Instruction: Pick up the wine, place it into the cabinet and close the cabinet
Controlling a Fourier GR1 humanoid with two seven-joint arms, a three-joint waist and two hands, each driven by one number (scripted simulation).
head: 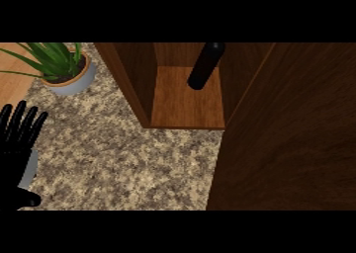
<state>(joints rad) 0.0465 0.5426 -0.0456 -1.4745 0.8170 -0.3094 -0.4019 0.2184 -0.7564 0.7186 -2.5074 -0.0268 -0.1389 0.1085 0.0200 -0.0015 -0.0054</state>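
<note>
The wine (pixel 205 66) is standing upright inside the cabinet (pixel 185 101); its door (pixel 290 133) is hanging open at right. The left hand (pixel 13 148) is resting open far left; the right hand is seemingly hiding behind the door.

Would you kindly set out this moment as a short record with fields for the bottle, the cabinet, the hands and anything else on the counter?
bottle: dark wine bottle stands inside the cabinet, on its floor
cabinet: brown wooden cabinet, front open
door: brown wooden door fills the view's right side, not shut
left hand: black left hand open, fingers up, resting at the left edge, holding nothing
right hand: not visible
counter: speckled granite counter
other: green plant in a pale pot left of the cabinet
</note>
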